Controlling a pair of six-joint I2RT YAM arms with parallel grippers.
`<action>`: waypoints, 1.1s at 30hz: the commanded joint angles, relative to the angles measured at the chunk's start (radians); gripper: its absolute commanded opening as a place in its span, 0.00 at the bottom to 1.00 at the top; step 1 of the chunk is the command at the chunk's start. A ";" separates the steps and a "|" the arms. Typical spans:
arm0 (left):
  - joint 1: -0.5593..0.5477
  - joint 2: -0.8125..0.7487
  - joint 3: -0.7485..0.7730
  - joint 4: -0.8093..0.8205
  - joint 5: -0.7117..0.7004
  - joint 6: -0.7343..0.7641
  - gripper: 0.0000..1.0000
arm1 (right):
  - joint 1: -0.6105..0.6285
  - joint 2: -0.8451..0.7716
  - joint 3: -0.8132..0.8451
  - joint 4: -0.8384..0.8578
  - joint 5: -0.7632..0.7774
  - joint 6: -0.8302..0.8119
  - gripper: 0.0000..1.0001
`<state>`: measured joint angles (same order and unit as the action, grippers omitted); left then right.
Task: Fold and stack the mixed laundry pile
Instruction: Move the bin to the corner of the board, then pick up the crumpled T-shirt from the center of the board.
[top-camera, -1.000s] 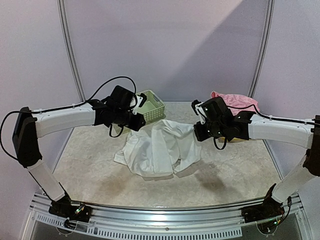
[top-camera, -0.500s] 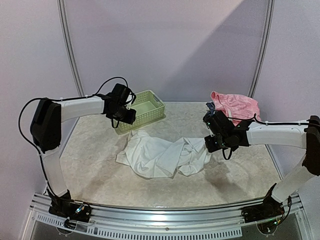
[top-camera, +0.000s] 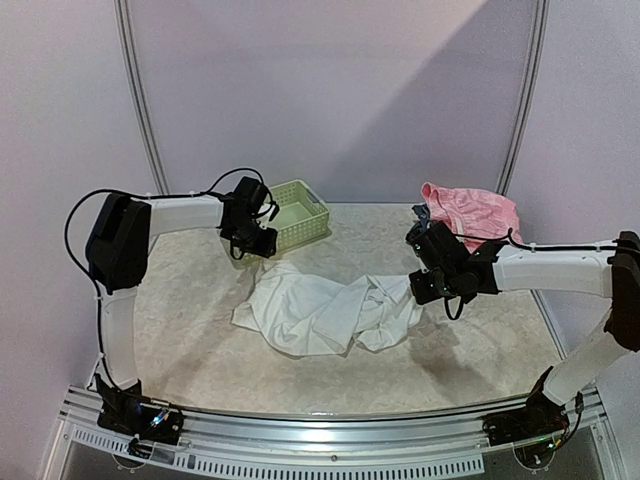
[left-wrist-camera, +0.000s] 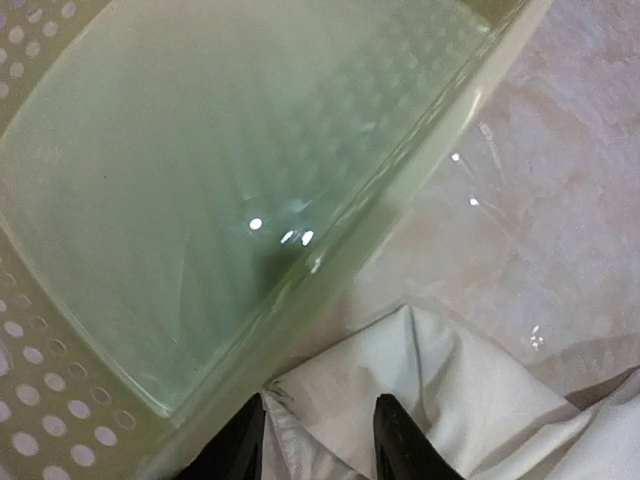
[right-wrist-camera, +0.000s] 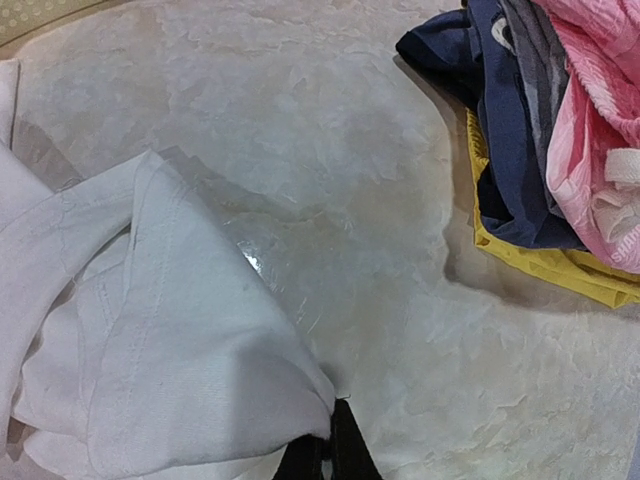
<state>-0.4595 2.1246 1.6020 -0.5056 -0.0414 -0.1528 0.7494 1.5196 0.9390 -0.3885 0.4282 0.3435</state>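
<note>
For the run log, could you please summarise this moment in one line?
left fingers: open, above white garment beside basket | right fingers: shut on white garment | garment: crumpled

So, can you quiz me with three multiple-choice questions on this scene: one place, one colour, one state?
1. Where is the thin pink cloth garment? A hanging on the back wall; B on the folded dark blue and yellow clothes; C at the table's near edge.
2. What colour is the perforated plastic basket? A pale green; B red; C black.
3. The right tool is: A wide open; B shut on the large white cloth garment; C holding the pink garment.
Answers: 1 B, it lies atop that stack at the far right; 2 A, its walls look pale green; 3 B, cloth is pinched in its closed jaws.
</note>
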 joint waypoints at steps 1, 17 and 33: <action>0.060 0.061 0.050 -0.016 -0.024 0.014 0.39 | -0.014 -0.003 -0.025 0.027 0.036 0.018 0.00; 0.230 0.273 0.386 -0.057 -0.011 0.035 0.41 | -0.036 0.052 -0.001 0.029 0.052 0.033 0.00; 0.160 -0.126 -0.155 0.089 0.046 -0.047 0.58 | -0.052 0.008 0.011 -0.006 0.088 0.084 0.14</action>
<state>-0.2520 2.1487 1.5856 -0.4835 -0.0059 -0.1673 0.7044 1.5639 0.9279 -0.3767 0.4900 0.4114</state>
